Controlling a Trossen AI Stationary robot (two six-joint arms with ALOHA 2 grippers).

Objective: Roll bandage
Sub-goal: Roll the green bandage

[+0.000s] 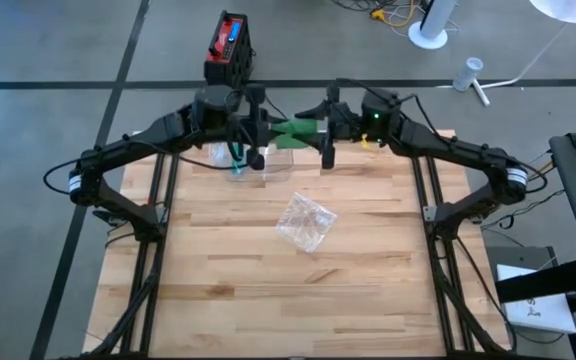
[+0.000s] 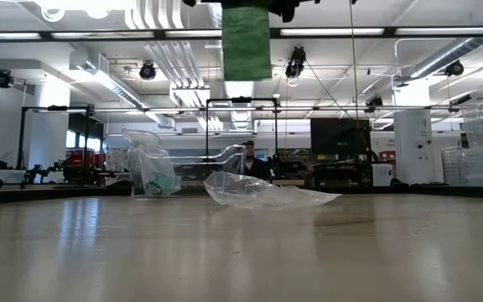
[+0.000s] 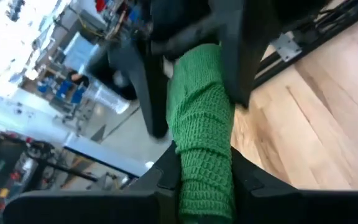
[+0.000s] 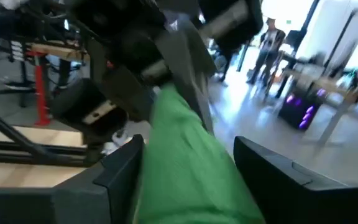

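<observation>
A green knitted bandage point(image 1: 296, 127) is held high above the table's far edge, between my two grippers, which face each other. My left gripper point(image 1: 273, 128) comes from the left and is shut on it. My right gripper point(image 1: 320, 128) comes from the right and is open, with one finger point(image 4: 120, 171) on each side of the bandage point(image 4: 191, 162). In the low view a strip of the bandage point(image 2: 246, 42) hangs down from the top of the picture, clear of the table. My left gripper pinches the bandage point(image 3: 205, 155) between its two fingers, which reach in about level from the table's left. The bandage is lifted clear of the table and runs on from the fingers toward my right gripper. My right gripper's fingers point(image 3: 149, 93) stand close beside the bandage; whether they touch it I cannot tell.
A crumpled clear plastic wrapper point(image 1: 305, 220) lies near the middle of the wooden table point(image 1: 368, 290). A clear container with plastic in it point(image 1: 253, 160) sits below the grippers, near the far edge. A red and black object point(image 1: 230, 45) stands on the floor beyond the table.
</observation>
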